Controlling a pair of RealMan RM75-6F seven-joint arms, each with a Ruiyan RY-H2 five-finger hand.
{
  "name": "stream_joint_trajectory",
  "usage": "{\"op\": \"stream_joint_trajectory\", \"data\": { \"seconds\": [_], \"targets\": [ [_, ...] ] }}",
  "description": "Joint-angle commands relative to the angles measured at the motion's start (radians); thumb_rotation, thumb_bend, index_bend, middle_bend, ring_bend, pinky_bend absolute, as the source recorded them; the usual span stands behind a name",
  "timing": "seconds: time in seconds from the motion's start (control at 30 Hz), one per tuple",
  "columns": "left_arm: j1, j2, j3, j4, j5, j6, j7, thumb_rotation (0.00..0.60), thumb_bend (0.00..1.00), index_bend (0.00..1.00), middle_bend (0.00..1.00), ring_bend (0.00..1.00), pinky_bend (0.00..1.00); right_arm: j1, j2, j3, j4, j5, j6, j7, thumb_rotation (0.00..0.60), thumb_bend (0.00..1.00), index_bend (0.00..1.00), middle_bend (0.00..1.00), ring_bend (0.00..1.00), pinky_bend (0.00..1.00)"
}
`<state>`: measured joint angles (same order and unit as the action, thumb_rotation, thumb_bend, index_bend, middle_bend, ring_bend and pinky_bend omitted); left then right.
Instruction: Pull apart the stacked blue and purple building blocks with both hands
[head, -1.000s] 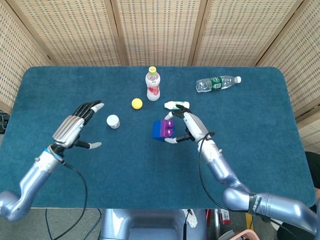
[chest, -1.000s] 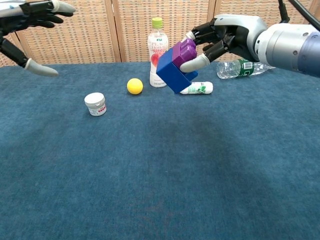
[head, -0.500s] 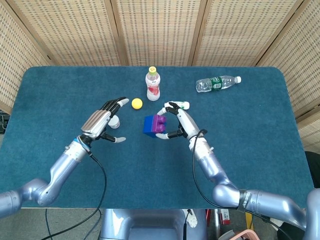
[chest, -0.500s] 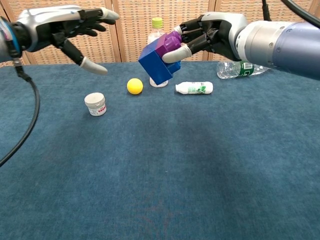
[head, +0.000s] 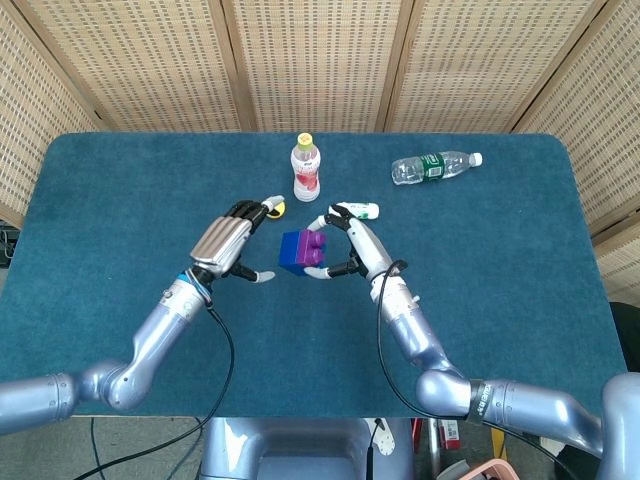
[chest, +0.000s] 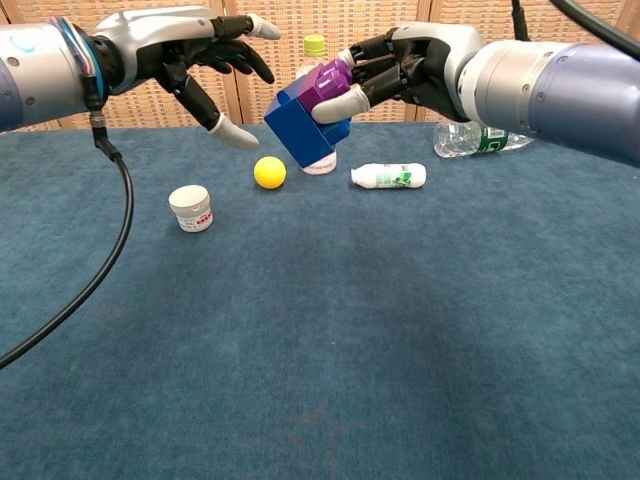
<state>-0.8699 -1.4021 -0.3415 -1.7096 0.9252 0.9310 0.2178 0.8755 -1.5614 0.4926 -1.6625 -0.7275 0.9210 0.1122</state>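
The stacked pair, a blue block (chest: 300, 125) with a purple block (chest: 326, 81) on it, hangs tilted in the air above the table. My right hand (chest: 400, 72) grips it at the purple end, also seen as the right hand (head: 350, 240) holding the blue block (head: 292, 249) and purple block (head: 315, 249). My left hand (chest: 195, 55) is open with its fingers spread, just left of the blue block and apart from it; the same left hand (head: 235, 240) shows in the head view.
On the blue table (chest: 400, 330) lie a yellow ball (chest: 268, 172), a small white jar (chest: 190, 208), an upright drink bottle (head: 306, 166), a small white bottle on its side (chest: 388, 176) and a clear water bottle on its side (head: 433, 165).
My left hand has swept right and now sits close beside the blue block. My right hand has carried the stacked blocks a little further left.
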Motion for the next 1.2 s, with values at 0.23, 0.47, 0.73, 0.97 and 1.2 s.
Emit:
{"op": "stream_joint_trajectory", "data": {
  "seconds": [0.23,0.47,0.73,0.97,1.2],
  "targets": [
    [-0.06,-0.039,0.005,-0.036,-0.124,0.03,0.091,0.6,0.0,0.18,0.25,0.16,0.08,0.005,0.01,0.022,-0.024,0.052,0.003,0.008,0.6,0.29,0.68,0.32,0.0,0.0],
    [-0.092,-0.068,0.004,-0.043,-0.16,0.081,0.154,0.6,0.0,0.27,0.27,0.19,0.09,0.01,0.014,0.021,-0.022,0.068,0.001,0.004,0.6,0.29,0.68,0.32,0.0,0.0],
    [-0.112,-0.088,0.0,-0.059,-0.189,0.138,0.208,0.6,0.0,0.35,0.33,0.22,0.11,0.011,0.016,0.021,-0.026,0.071,0.0,0.01,0.6,0.29,0.68,0.32,0.0,0.0],
    [-0.13,-0.109,-0.011,-0.051,-0.207,0.178,0.244,0.6,0.04,0.39,0.39,0.25,0.13,0.012,0.019,0.025,-0.036,0.084,-0.001,0.016,0.6,0.29,0.68,0.32,0.0,0.0],
    [-0.143,-0.13,-0.017,-0.053,-0.209,0.227,0.282,0.6,0.1,0.46,0.44,0.29,0.17,0.014,0.023,0.023,-0.039,0.093,-0.001,0.012,0.6,0.29,0.68,0.32,0.0,0.0]
  ]
}}
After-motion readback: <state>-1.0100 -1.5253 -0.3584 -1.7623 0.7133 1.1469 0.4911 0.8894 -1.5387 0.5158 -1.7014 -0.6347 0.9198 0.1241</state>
